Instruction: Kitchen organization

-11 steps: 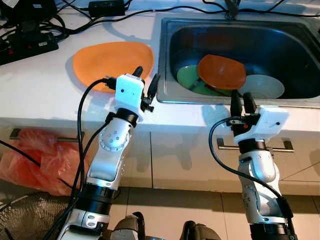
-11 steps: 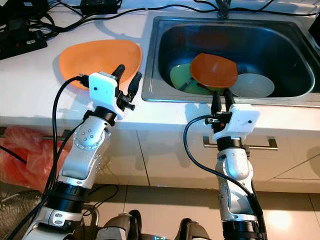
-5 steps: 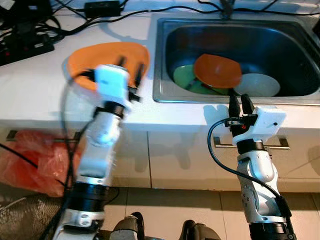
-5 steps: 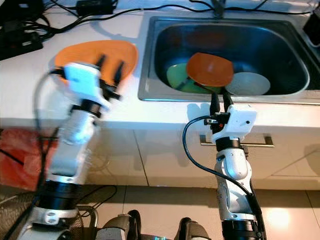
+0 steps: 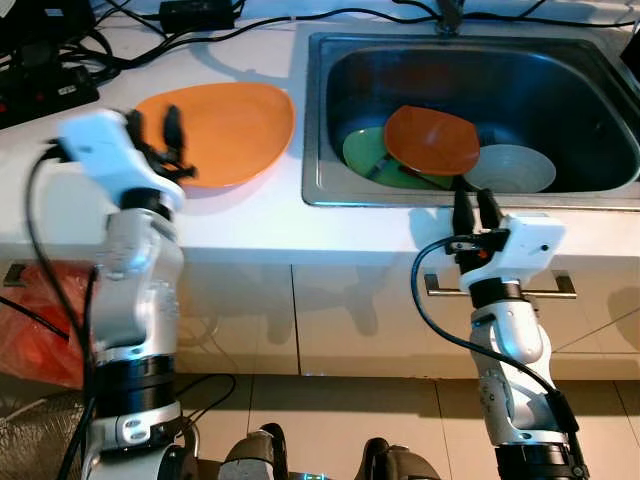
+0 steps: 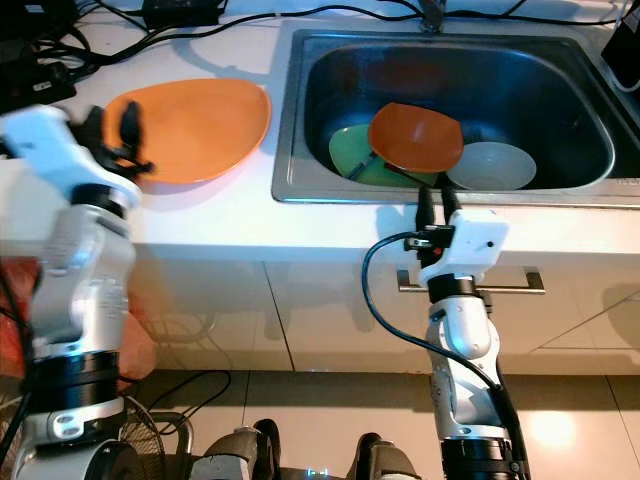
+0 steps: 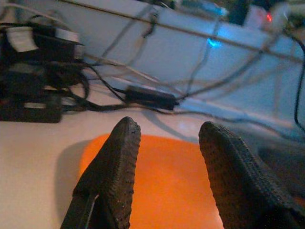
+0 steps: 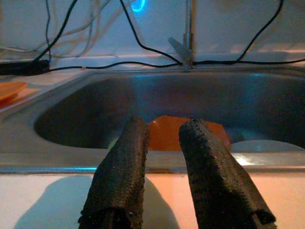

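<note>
A big orange plate (image 5: 228,130) lies on the white counter (image 5: 60,190), left of the steel sink (image 5: 400,197). In the sink, a smaller orange plate (image 5: 432,140) leans on a green plate (image 5: 362,155), beside a white bowl (image 5: 512,168). My left gripper (image 5: 155,135) is open and hovers at the big plate's left edge; in the left wrist view the plate (image 7: 167,186) lies just beyond its fingertips (image 7: 125,138). My right gripper (image 5: 476,205) sits at the sink's front rim, pointing in, open by a narrow gap with nothing between its fingers (image 8: 136,138).
A power strip (image 5: 40,90) and tangled cables crowd the counter's back left, and a black adapter (image 5: 195,14) lies behind the plate. The tap base (image 5: 452,15) stands behind the sink. Below are a cabinet handle (image 5: 560,285) and a red plastic bag (image 5: 30,335).
My left arm has swung left, from the counter edge by the sink to the big orange plate's left side. The right arm has hardly moved. The view shifted slightly.
</note>
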Controlling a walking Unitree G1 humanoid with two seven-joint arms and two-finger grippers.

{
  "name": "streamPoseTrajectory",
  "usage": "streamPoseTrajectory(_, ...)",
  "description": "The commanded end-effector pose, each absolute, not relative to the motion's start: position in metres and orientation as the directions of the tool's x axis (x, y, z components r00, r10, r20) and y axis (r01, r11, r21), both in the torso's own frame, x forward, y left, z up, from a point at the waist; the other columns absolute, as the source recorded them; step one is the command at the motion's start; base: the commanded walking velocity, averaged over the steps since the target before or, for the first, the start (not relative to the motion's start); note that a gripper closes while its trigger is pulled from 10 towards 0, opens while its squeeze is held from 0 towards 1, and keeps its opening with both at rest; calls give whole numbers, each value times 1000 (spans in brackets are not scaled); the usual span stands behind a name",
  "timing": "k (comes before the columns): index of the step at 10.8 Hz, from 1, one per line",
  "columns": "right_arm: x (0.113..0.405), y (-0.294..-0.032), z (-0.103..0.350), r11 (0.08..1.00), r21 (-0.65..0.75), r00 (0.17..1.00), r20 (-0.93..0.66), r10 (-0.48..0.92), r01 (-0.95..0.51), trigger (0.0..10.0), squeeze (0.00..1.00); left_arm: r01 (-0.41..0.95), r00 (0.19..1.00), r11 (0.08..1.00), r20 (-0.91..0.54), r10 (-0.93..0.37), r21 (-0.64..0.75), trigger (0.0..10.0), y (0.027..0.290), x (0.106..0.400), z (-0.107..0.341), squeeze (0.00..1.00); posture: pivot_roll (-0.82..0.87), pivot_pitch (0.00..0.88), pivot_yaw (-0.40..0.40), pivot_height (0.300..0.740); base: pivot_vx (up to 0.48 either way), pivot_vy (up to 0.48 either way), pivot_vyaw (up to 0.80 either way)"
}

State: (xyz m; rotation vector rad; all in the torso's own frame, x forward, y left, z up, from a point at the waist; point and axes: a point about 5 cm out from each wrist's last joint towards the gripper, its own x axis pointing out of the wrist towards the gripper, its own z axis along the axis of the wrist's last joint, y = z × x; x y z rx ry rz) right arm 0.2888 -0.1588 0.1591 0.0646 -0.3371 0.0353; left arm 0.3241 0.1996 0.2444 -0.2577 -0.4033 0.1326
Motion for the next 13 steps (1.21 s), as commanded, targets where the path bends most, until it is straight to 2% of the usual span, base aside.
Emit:
streamPoseTrajectory(1,289,-158,159,997,56,942,335,25,-46,10000,0,-106,907,939,354,226,-329,10000,207,318,243,0,99,188,1,740,0,0,0)
streamPoseTrajectory(2,290,-157,157,997,55,943,330,35,-56,10000,0,-135,906,902,318,280,-409,10000,217,313,241,0,108,187,-4,740,0,0,0)
streamPoseTrajectory(3,291,-155,157,996,54,944,328,43,-65,10000,0,-161,899,872,296,322,-462,10000,227,311,241,1000,117,185,-7,740,0,0,0)
streamPoseTrajectory(5,291,-153,156,996,52,944,325,55,-76,10000,0,-197,903,809,219,369,-553,10000,243,308,240,1000,123,183,-6,740,0,0,0)
streamPoseTrajectory(7,291,-151,155,995,49,944,323,63,-83,10000,0,-163,939,781,149,311,-603,10000,242,312,243,1000,124,179,-1,740,0,0,0)
streamPoseTrajectory(8,291,-150,154,995,45,944,322,66,-85,10000,0,-112,973,788,94,211,-605,10000,239,314,243,220,125,177,5,740,0,0,0)
streamPoseTrajectory(9,290,-149,154,995,44,944,322,68,-87,10000,0,-77,986,796,71,149,-600,10000,237,315,243,0,123,174,8,740,0,0,0)
streamPoseTrajectory(13,289,-149,153,995,47,944,323,65,-84,10000,0,-95,994,785,-23,103,-612,10000,236,317,243,0,120,179,16,740,0,0,0)
